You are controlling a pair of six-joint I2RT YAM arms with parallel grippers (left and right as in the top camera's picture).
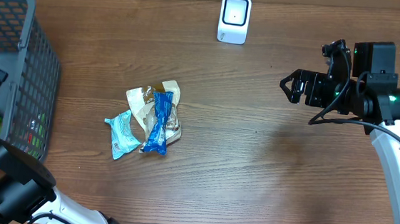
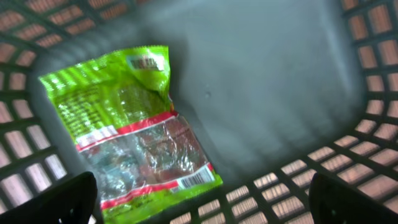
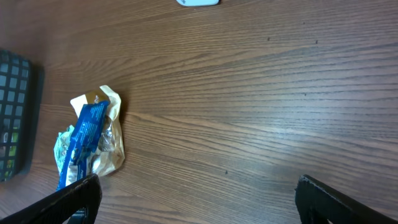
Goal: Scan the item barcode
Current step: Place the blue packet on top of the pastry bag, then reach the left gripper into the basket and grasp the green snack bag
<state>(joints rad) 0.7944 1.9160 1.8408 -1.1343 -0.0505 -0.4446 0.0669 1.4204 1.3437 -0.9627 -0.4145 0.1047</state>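
Left hand (image 2: pixel 208 199) — fingers spread wide, empty — hangs inside the grey plastic lattice basket (image 2: pixel 280 93), over the green foil snack packet (image 2: pixel 130 130) lying flat on its floor, barcode up. Right hand (image 3: pixel 202 202), fingers apart and empty, hovers above the brown wooden counter (image 3: pixel 249 124), well apart from the heaped blue and tan wrappers (image 3: pixel 90 140).

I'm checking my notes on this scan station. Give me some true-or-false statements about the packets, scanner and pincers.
The green packet lies in the basket. True.
The right pincer holds the blue packet. False: it is open and empty; the blue packet lies on the table.
The scanner stands apart from the blue packet. True.
The left pincer is shut on the green packet. False: it is open above it.
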